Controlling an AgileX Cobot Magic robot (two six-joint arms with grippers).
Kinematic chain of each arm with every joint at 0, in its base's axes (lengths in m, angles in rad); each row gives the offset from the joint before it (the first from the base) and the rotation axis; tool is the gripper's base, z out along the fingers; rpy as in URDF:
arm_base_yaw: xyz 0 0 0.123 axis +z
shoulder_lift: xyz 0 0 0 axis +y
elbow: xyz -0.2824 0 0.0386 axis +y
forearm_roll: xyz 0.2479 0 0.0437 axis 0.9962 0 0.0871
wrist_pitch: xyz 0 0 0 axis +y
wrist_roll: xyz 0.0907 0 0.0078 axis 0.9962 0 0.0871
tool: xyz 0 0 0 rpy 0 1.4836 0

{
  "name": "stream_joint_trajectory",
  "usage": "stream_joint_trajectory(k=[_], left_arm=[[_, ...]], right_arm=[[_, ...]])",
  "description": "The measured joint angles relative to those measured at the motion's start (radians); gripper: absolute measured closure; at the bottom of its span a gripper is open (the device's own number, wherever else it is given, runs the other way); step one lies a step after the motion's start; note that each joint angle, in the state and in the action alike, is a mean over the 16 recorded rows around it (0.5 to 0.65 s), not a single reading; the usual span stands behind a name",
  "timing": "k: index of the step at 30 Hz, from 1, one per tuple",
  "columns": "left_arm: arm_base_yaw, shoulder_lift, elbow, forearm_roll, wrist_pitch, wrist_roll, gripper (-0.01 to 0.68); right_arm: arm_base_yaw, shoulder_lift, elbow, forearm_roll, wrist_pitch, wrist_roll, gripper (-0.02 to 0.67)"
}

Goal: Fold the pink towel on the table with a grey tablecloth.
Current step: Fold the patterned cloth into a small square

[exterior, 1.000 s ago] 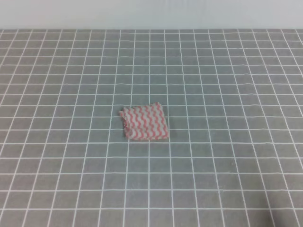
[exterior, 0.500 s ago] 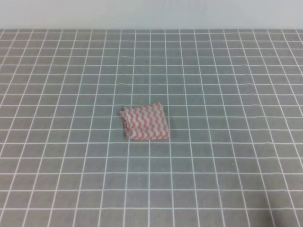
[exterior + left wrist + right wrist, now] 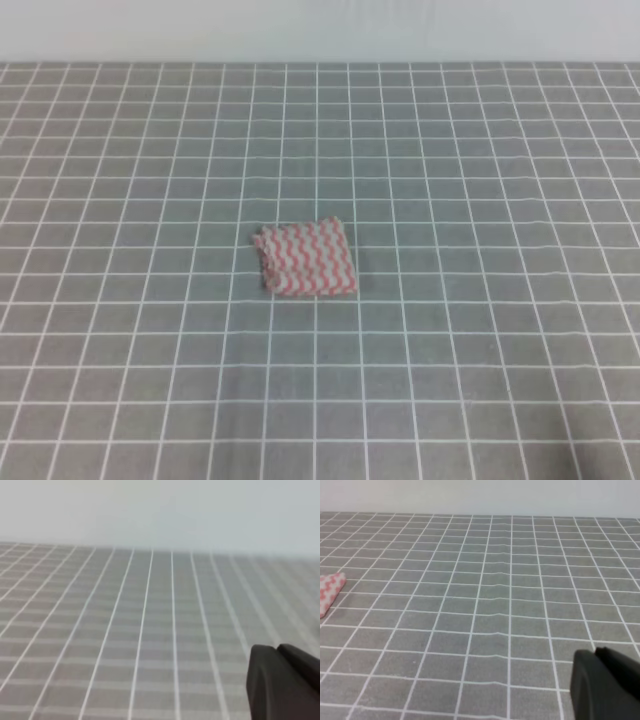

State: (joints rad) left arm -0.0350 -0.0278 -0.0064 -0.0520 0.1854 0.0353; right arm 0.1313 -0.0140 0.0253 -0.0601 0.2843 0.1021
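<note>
The pink towel (image 3: 305, 258) lies flat near the middle of the table with a grey tablecloth (image 3: 480, 180). It is a small folded rectangle about two grid squares wide, with layered edges on its left side. One corner of it shows at the left edge of the right wrist view (image 3: 331, 591). The dark tip of my right gripper shows at the bottom right edge of the exterior high view. Only a dark part of my left gripper (image 3: 282, 685) and of my right gripper (image 3: 605, 685) shows at the lower right of each wrist view, above bare grid cloth and far from the towel. Whether the jaws are open is hidden.
The grey grid cloth (image 3: 150, 630) fills all views up to a pale wall (image 3: 320, 30) along the far edge. The cloth has slight wrinkles in the right wrist view (image 3: 495, 575). No other objects show.
</note>
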Motion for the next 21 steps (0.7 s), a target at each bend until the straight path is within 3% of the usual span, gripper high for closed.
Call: stream_joint_trajectory(k=[12, 21], left_arm=[[0.013, -0.002, 0.024, -0.01, 0.142, 0.105, 0.675], [0.009, -0.006, 0.028, -0.023, 0.159, 0.116, 0.675]], right_arm=[[0.0, -0.001, -0.005, 0.001, 0.002, 0.001, 0.665], [0.0, -0.001, -0.005, 0.001, -0.005, 0.002, 0.665]])
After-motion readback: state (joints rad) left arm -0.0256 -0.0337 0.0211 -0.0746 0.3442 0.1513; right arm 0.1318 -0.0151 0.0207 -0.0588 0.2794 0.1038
